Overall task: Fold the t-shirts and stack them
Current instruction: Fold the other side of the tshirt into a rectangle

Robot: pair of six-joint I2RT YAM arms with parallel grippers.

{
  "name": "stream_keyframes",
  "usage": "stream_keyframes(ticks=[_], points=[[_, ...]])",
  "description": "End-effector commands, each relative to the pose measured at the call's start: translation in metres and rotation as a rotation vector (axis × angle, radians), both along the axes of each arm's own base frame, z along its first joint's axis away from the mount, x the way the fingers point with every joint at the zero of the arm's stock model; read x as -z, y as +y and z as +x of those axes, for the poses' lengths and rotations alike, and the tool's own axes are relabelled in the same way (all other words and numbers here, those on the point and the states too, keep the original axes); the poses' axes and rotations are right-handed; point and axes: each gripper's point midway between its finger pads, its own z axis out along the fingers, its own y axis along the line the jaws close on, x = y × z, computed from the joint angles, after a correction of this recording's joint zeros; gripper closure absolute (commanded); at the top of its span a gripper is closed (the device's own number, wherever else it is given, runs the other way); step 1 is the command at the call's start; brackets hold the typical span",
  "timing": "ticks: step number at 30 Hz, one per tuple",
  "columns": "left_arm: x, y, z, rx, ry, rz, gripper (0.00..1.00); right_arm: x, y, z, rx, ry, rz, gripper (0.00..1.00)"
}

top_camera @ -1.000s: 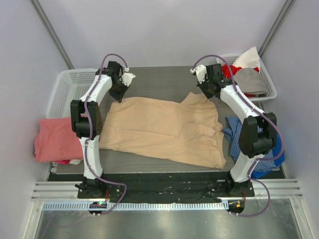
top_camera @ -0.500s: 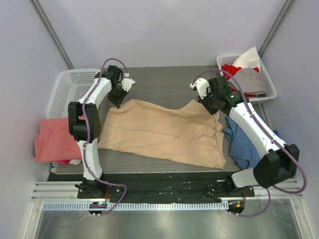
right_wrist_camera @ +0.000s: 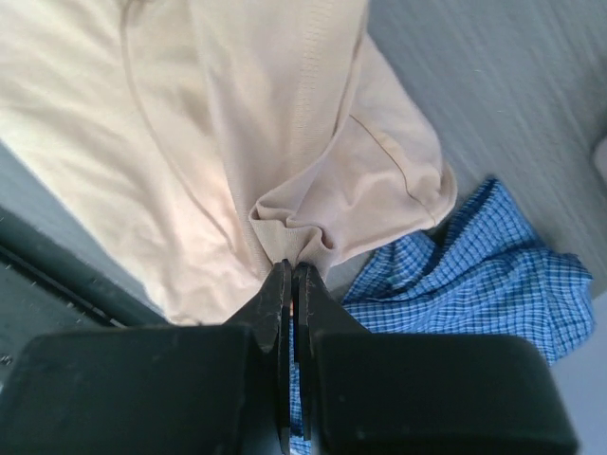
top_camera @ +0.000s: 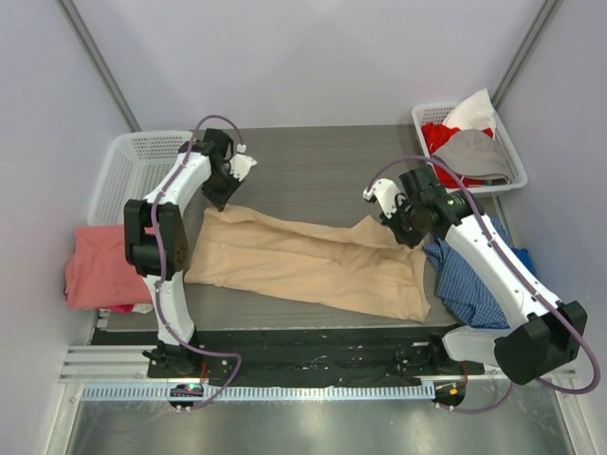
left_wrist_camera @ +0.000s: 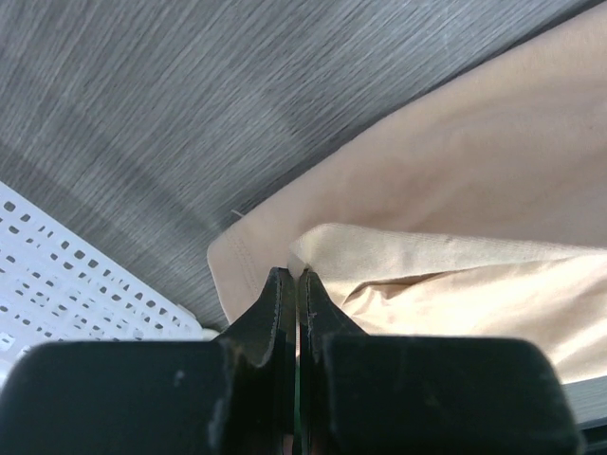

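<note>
tan t-shirt (top_camera: 303, 261): 1 | pink t-shirt (top_camera: 100, 267): 1 | white baskets (top_camera: 128, 161): 2

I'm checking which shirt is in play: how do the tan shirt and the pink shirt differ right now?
The tan shirt lies spread across the table; the pink shirt sits folded beside its left edge. The left gripper and right gripper each pinch the tan shirt; neither touches the pink shirt. Both are plain-coloured cloth.

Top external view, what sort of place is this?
Likely a robot-lab test cell for folding laundry: plain enclosing walls, a white basket of clothes, and a tan t-shirt lying on the grey table.
</note>
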Motion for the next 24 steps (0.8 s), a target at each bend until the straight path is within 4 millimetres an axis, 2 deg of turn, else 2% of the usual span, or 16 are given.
stream_keyframes(ticks=[1, 12, 24], points=[[-0.015, 0.006, -0.004, 0.013, -0.021, 0.030, 1.00, -0.001, 0.011, -0.030, -0.079, 0.055, 0.029, 0.99], [-0.013, 0.002, -0.028, 0.036, 0.004, 0.036, 1.00, 0.022, 0.012, -0.067, -0.157, 0.172, 0.004, 0.99], [-0.012, 0.003, -0.034, 0.042, 0.013, 0.044, 1.00, 0.035, 0.015, -0.098, -0.204, 0.263, 0.010, 0.99]])
